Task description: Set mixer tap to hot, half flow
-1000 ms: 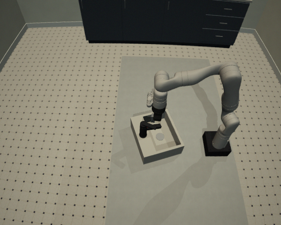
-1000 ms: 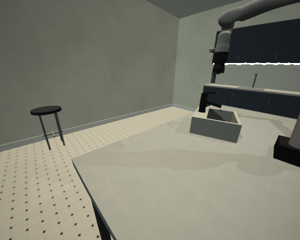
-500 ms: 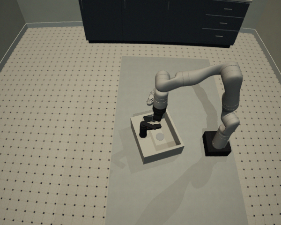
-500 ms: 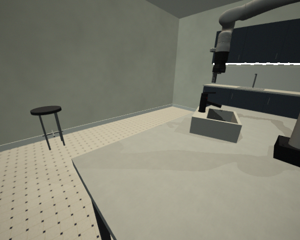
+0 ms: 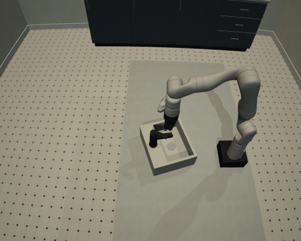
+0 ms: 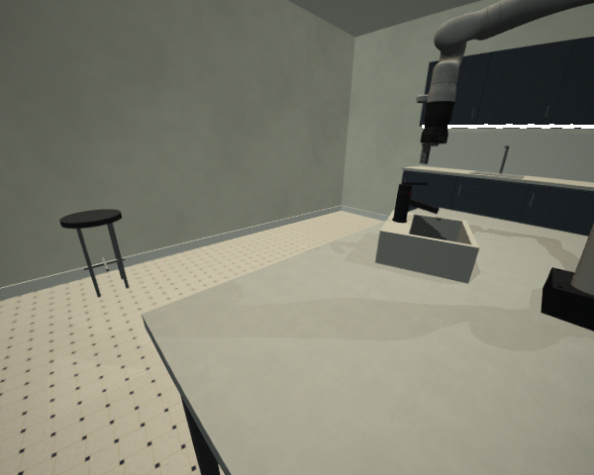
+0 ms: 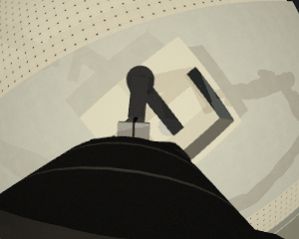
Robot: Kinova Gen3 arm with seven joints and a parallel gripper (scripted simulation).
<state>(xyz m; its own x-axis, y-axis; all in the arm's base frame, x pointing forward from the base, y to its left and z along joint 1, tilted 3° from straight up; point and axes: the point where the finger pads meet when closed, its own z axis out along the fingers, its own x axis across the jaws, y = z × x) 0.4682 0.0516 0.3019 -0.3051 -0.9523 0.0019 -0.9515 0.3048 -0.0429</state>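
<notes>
A black mixer tap (image 5: 152, 140) (image 6: 400, 204) (image 7: 141, 84) stands at the left rim of a pale square sink (image 5: 171, 165) (image 6: 425, 253) (image 7: 110, 103) on the table. Its spout (image 5: 165, 135) (image 6: 424, 206) (image 7: 164, 111) reaches out over the basin. Its lever (image 6: 413, 184) lies low and level on top of the body. My gripper (image 5: 168, 128) (image 6: 426, 151) (image 7: 136, 126) is shut and empty. It points straight down and hangs well above the tap, clear of the lever. I cannot make out the red and blue dots.
A round grey drain (image 5: 171, 146) sits in the basin floor. The arm's black base (image 5: 232, 158) (image 6: 573, 301) stands on the grey table (image 5: 184, 207) to the right of the sink. Dark cabinets (image 5: 171, 20) line the back wall. A black stool (image 6: 91, 219) stands on the tiled floor.
</notes>
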